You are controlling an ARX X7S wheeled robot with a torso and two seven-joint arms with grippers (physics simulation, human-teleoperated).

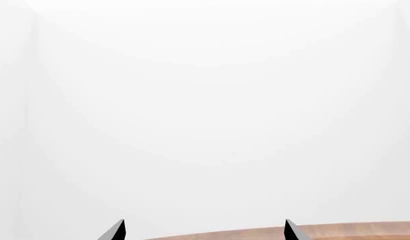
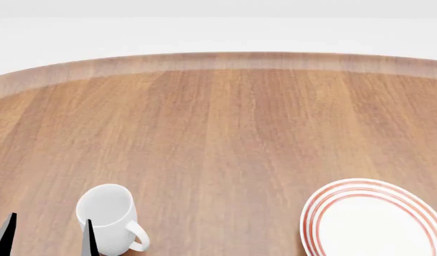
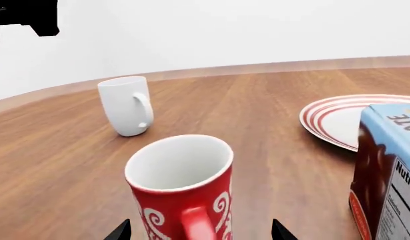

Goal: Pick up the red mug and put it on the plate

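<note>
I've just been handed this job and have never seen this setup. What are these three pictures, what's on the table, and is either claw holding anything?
It is a simulated two-armed robot at a round wooden table. One picture looks down from its head; the other two come from cameras beside each claw. The head view shows a plain white mug, the red-ringed plate and the left claw, open beside the white mug. The left wrist view sees mostly white wall. The right wrist view shows the red mug upright just ahead of the open right claw, plus a carton standing near the plate. Neither claw holds anything.
</note>
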